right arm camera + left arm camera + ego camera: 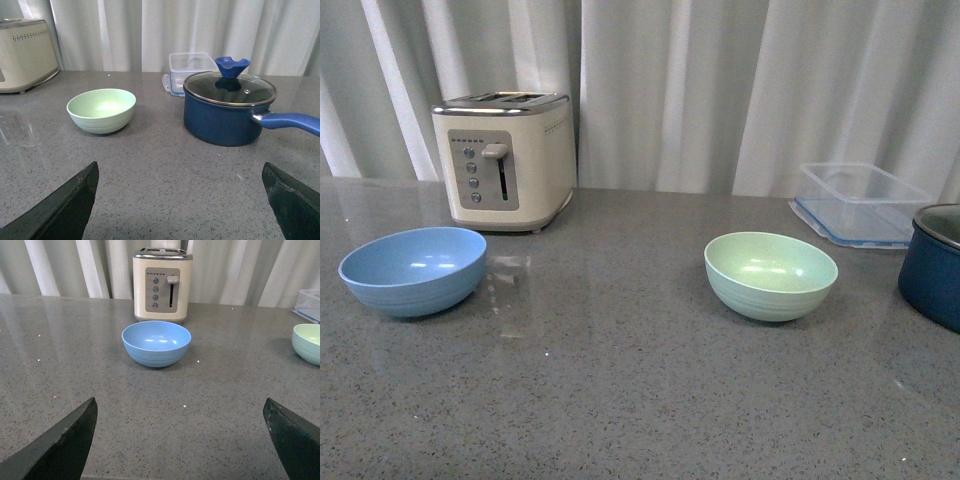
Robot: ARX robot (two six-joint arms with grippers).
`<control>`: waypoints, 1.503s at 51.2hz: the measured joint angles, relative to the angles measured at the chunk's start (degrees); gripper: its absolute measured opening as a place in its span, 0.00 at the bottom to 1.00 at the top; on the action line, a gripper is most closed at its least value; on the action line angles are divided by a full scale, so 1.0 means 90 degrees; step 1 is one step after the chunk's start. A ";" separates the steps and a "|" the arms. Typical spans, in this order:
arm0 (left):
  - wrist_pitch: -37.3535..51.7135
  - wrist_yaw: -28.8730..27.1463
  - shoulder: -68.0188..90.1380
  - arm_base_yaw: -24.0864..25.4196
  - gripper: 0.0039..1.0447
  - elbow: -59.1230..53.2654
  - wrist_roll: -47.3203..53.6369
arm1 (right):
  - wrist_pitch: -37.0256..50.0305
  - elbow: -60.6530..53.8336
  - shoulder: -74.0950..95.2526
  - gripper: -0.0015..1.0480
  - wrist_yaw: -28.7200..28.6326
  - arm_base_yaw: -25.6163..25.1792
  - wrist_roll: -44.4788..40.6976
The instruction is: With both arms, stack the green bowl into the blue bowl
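The blue bowl (413,269) stands upright and empty at the left of the grey counter, in front of the toaster. The green bowl (770,274) stands upright and empty to the right of the middle. Neither arm shows in the front view. In the left wrist view the blue bowl (156,343) lies ahead of my open left gripper (180,407), well apart from it, and the green bowl (307,342) is cut by the frame edge. In the right wrist view the green bowl (101,110) sits ahead of my open right gripper (180,170), with bare counter between the fingers.
A cream toaster (505,160) stands at the back left. A clear plastic container (860,203) sits at the back right. A dark navy pot (229,107) with a glass lid and a long handle stands right of the green bowl. Curtains close the back.
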 joint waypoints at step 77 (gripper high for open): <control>-0.0646 0.0668 0.4699 0.1350 0.94 0.3934 -0.1775 | 0.0000 0.0000 -0.0002 0.90 -0.0002 0.0000 -0.0002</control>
